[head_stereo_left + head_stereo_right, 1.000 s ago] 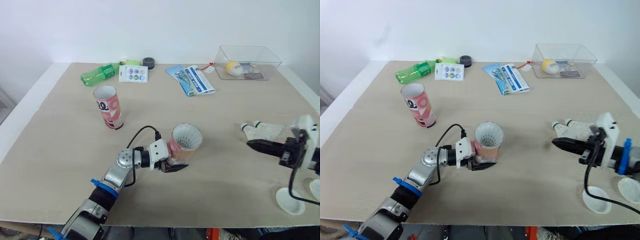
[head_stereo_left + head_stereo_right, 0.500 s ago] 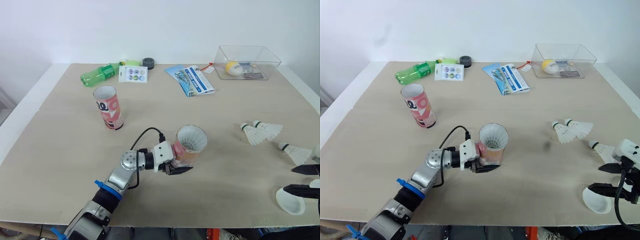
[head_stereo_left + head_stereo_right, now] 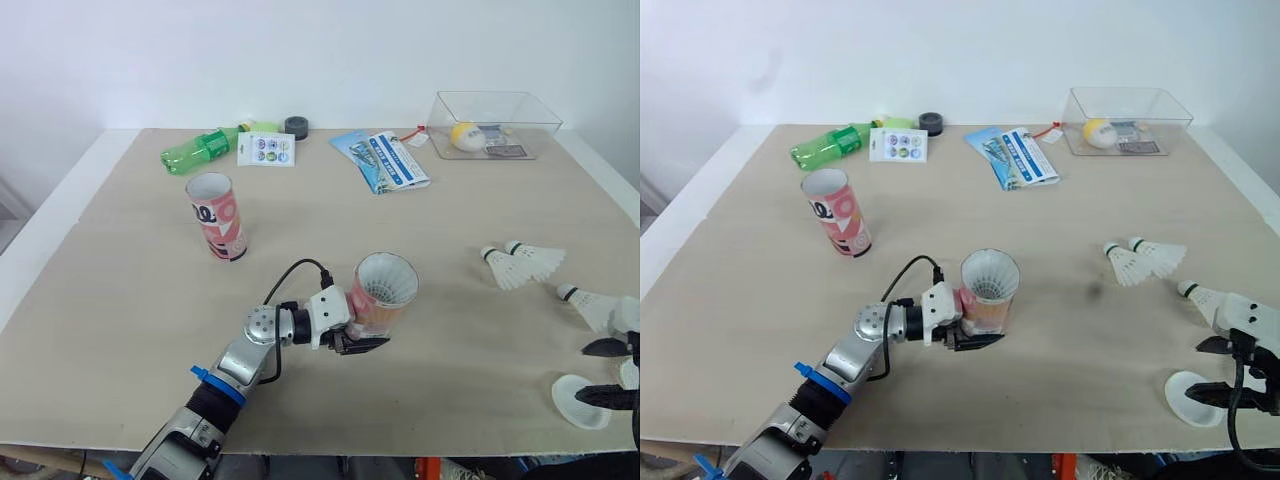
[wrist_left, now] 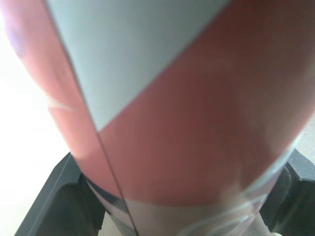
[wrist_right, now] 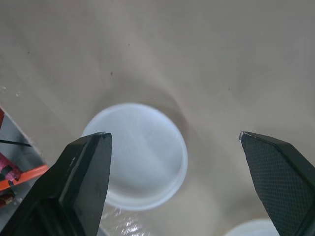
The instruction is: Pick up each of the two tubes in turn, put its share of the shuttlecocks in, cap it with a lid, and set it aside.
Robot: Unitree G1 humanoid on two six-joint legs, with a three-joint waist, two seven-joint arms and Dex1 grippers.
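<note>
My left gripper (image 3: 357,341) is shut on a pink tube (image 3: 381,297), held tilted just above the table (image 3: 130,300) with a white shuttlecock showing inside its mouth. In the left wrist view the tube (image 4: 187,123) sits between both black fingers (image 4: 54,196). A second pink tube (image 3: 217,213) stands upright to the far left. Two shuttlecocks (image 3: 520,262) lie together on the right, a third (image 3: 592,306) lies nearer. My right gripper (image 3: 603,371) is open just above a white lid (image 5: 140,167) near the front right edge.
A second white lid (image 5: 251,228) lies beside the first at the right edge. At the back are a green bottle (image 3: 203,148), a sticker card (image 3: 267,148), a black tape roll (image 3: 297,126), leaflets (image 3: 385,160) and a clear box (image 3: 495,122) with a ball.
My right gripper has pulled back from beside the shuttlecocks to above the lid, and its fingers have spread. The left gripper and its tube have drifted slightly right.
</note>
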